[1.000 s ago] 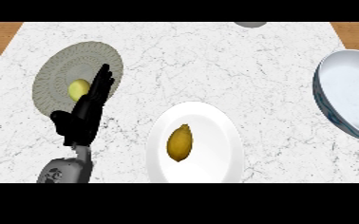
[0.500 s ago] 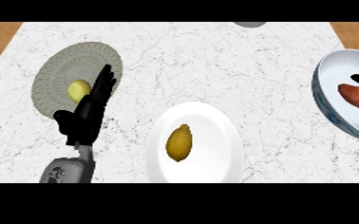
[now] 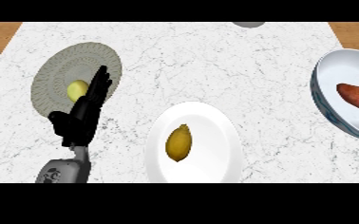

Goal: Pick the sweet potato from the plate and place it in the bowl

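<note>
- Shows the sweet potato (image 3: pixel 348 94) lying inside the bowl (image 3: pixel 320 86) at the right edge of the bench (image 3: pixel 210 61), partly cut off by the view's border.
- Looks like a finished placement, since nothing touches it and it rests low against the bowl's inner wall.
- Finds the left robot hand (image 3: pixel 82 116) at the left, fingers straight and close together, holding nothing, with fingertips overlapping the grey plate (image 3: pixel 63 69).
- Reads as resting there rather than reaching: sits well apart from the bowl and plays no visible part in the task.
- Cannot place the right robot hand, as it appears nowhere in view.
- Notes a small yellow ball-like fruit (image 3: pixel 76 90) on the grey plate, just beside the fingers, and a lemon (image 3: pixel 178 143) left of the middle of the white plate (image 3: pixel 210 123); judged as bystanders, kept on their own plates away from the bowl.
- Catches a grey object (image 3: pixel 248 24) at the far edge, too cropped to identify.
</note>
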### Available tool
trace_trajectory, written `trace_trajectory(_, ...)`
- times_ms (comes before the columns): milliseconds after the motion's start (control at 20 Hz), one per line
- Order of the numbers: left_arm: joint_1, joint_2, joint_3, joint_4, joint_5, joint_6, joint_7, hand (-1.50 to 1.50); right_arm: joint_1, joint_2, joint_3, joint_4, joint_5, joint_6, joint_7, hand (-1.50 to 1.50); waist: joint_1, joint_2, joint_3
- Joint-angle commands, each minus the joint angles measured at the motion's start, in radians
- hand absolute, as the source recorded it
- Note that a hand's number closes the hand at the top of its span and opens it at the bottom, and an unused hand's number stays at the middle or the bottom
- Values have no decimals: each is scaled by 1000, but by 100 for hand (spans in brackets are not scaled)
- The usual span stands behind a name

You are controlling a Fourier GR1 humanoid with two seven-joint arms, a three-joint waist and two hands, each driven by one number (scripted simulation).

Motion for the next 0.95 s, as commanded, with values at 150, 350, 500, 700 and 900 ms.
trace_trajectory(150, -5, -29, -22, 4, -37, 33, -3, 0, 114, 44, -129, -151, -213, 44, -7, -150, -4, 0, 0)
trace_trajectory(350, -19, 13, 17, -9, 5, -21, 27, 0, 212, 30, -169, -296, -312, 141, 62, -150, -1, 1, 0)
trace_trajectory(500, -17, -8, 12, 32, -3, -11, -24, 0, 295, 102, -198, -317, -394, 177, -39, -150, -1, 1, 0)
trace_trajectory(700, 0, -22, -6, -19, -22, 8, 10, 0, 411, 144, -258, -384, -477, 244, -93, -150, -1, 1, 0)
trace_trajectory(900, -45, -23, 9, 56, -14, -16, -35, 0, 425, 194, -191, -416, -416, 220, -102, -150, 2, 2, 0)
